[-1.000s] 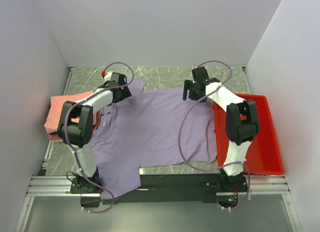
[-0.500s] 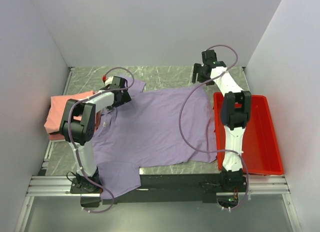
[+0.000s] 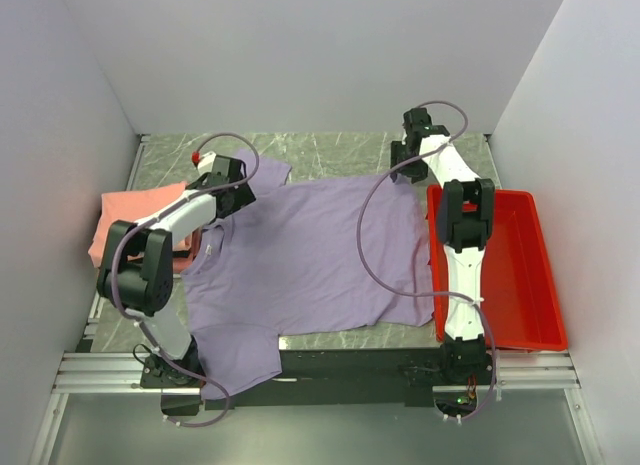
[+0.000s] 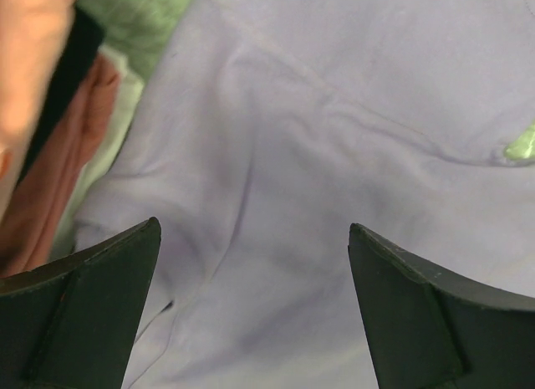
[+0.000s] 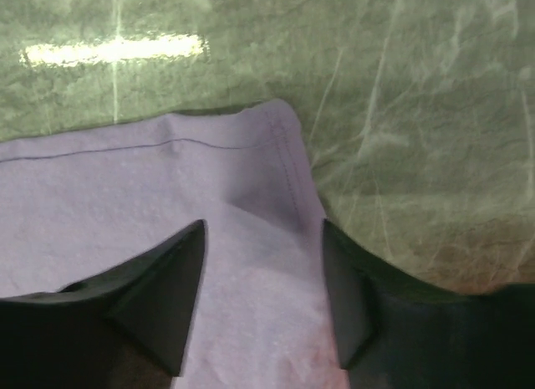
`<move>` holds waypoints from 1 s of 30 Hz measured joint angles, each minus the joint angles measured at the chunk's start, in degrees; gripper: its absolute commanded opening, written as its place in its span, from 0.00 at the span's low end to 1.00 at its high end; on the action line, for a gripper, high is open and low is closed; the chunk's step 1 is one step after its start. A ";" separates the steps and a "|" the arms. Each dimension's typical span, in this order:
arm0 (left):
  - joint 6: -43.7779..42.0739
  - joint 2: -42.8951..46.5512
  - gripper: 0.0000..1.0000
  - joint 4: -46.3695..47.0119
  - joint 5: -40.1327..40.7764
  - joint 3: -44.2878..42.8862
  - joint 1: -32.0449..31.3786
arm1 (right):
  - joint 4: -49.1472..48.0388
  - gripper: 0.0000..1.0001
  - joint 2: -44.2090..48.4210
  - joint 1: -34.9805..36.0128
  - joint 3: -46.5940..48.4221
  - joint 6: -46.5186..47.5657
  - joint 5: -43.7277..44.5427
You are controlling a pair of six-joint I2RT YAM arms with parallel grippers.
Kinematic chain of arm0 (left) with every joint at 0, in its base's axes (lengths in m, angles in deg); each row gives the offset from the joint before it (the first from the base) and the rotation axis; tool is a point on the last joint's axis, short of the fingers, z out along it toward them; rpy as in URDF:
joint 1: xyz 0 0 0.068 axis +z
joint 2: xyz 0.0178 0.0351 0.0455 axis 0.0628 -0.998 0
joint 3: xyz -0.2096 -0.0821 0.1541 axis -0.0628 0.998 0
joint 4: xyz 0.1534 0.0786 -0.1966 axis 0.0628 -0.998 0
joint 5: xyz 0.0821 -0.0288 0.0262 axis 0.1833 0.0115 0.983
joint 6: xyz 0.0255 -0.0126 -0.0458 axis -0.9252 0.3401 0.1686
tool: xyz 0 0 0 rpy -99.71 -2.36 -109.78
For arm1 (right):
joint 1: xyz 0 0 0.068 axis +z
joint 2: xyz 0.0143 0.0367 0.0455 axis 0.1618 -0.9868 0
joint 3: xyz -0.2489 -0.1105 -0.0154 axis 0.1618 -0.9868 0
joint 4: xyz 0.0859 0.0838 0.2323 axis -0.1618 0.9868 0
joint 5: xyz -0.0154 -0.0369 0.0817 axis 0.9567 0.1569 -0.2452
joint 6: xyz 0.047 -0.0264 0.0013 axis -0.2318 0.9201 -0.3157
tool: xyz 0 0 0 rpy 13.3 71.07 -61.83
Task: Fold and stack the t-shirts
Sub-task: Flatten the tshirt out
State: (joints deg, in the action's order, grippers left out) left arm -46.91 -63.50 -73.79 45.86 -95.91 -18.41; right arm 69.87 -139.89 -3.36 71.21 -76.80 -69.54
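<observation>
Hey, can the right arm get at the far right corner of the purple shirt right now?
Probably yes. The right end effector hangs directly over that corner of the purple shirt, its jaws apart on either side, and nothing lies on the cloth there.

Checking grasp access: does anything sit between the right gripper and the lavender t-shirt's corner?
Nothing visible does. The right gripper hangs over the hemmed corner of the lavender t-shirt, jaws apart, only bare cloth beneath.

A red plastic tray (image 3: 525, 275) sits on the marbled table's (image 3: 330, 155) right side.
</observation>
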 measured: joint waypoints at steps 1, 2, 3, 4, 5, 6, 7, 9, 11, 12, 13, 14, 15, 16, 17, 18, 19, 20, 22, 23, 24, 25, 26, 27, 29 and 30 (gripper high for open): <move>0.33 1.07 0.99 -0.02 0.20 1.01 0.00 | -0.02 0.60 0.00 -0.24 0.11 0.09 -0.07; 0.59 1.92 0.99 -0.11 0.33 1.88 0.00 | 0.02 0.58 -0.09 -0.48 0.26 0.17 -0.31; 1.05 2.82 1.00 -0.07 0.42 2.95 0.00 | 0.02 0.55 -0.24 -0.68 0.46 0.22 -0.44; 1.38 3.43 0.99 -0.09 0.44 3.74 0.00 | 0.00 0.54 -0.50 -0.85 0.70 0.28 -0.59; 1.62 4.04 0.99 -0.13 0.46 4.63 0.00 | -0.09 0.54 -0.72 -0.98 0.79 0.26 -0.68; 1.90 4.66 1.00 -0.20 0.50 5.49 0.00 | 0.00 0.53 -1.03 -1.03 0.85 0.28 -0.72; 2.08 5.09 0.99 -0.26 0.52 6.12 -0.02 | 0.22 0.53 -1.53 -1.14 1.16 0.33 -0.81; 2.64 5.99 1.00 -0.31 0.55 7.28 -0.02 | 0.22 0.47 -2.51 -1.25 1.60 0.42 -0.85; 3.13 7.08 0.99 -0.28 0.59 8.33 -0.07 | 0.35 0.39 -3.32 -1.25 1.60 0.66 -0.92; 3.37 7.72 0.99 -0.37 0.63 8.85 -0.13 | 0.35 0.24 -3.50 -1.25 1.66 0.74 -0.83; 3.52 8.26 1.00 -0.39 0.83 9.22 -0.17 | 0.37 0.19 -3.50 -1.25 1.75 0.98 -1.01; 3.67 8.68 0.99 -0.44 0.96 9.49 -0.24 | 0.33 0.15 -3.50 -1.25 1.84 0.98 -1.09; 3.76 9.07 1.00 -0.46 1.07 9.70 -0.28 | 0.31 0.10 -3.50 -1.25 1.84 0.94 -1.07; 3.93 9.44 1.00 -0.48 1.27 9.92 -0.33 | 0.35 0.08 -3.50 -1.25 1.84 0.94 -1.09; 4.09 9.92 0.99 -0.48 1.42 10.23 -0.39 | 0.33 0.08 -3.50 -1.25 1.84 0.92 -1.09; 4.17 10.34 0.99 -0.52 1.49 10.51 -0.42 | 0.33 0.06 -3.48 -1.25 1.84 0.83 -1.09; 4.37 11.04 0.99 -0.61 1.51 10.93 -0.46 | 0.28 0.06 -3.43 -1.22 1.77 0.85 -1.09; 4.55 11.78 0.99 -0.70 1.55 11.39 -0.52 | 0.17 0.06 -3.23 -1.20 1.49 0.83 -1.07; 4.83 13.44 0.99 -0.70 1.75 12.39 -0.61 | -0.11 0.05 -2.40 -0.81 -0.02 0.81 -1.03; 4.96 14.14 0.99 -0.72 1.86 12.83 -0.66 | -0.37 0.05 -1.75 -0.66 -1.05 0.79 -0.96; 4.98 14.91 0.99 -0.87 1.88 13.25 -0.66 | -0.66 0.05 -0.92 -0.42 -2.34 0.74 -0.76; 4.98 15.80 0.99 -0.90 1.95 13.77 -0.68 | -0.79 0.05 0.15 -0.02 -3.72 0.46 -0.35; 5.01 16.46 0.99 -1.05 2.12 14.12 -0.68 | -0.61 0.05 1.40 0.61 -4.98 0.20 0.02; 5.03 17.35 1.00 -1.29 2.51 14.53 -0.70 | -0.59 0.05 2.58 1.38 -6.01 0.02 0.59; 5.11 18.84 1.00 -1.57 3.23 15.21 -0.72 | -0.81 0.05 4.96 3.34 -7.65 -0.72 2.71; 5.18 19.74 0.99 -1.51 3.50 15.76 -0.74 | -0.92 0.06 6.38 4.72 -8.57 -1.25 3.96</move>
State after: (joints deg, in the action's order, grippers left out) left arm -41.73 -43.76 -75.30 49.35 -80.15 -19.15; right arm 68.95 -133.51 1.37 62.65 -78.05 -65.59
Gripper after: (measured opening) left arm 0.995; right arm 0.065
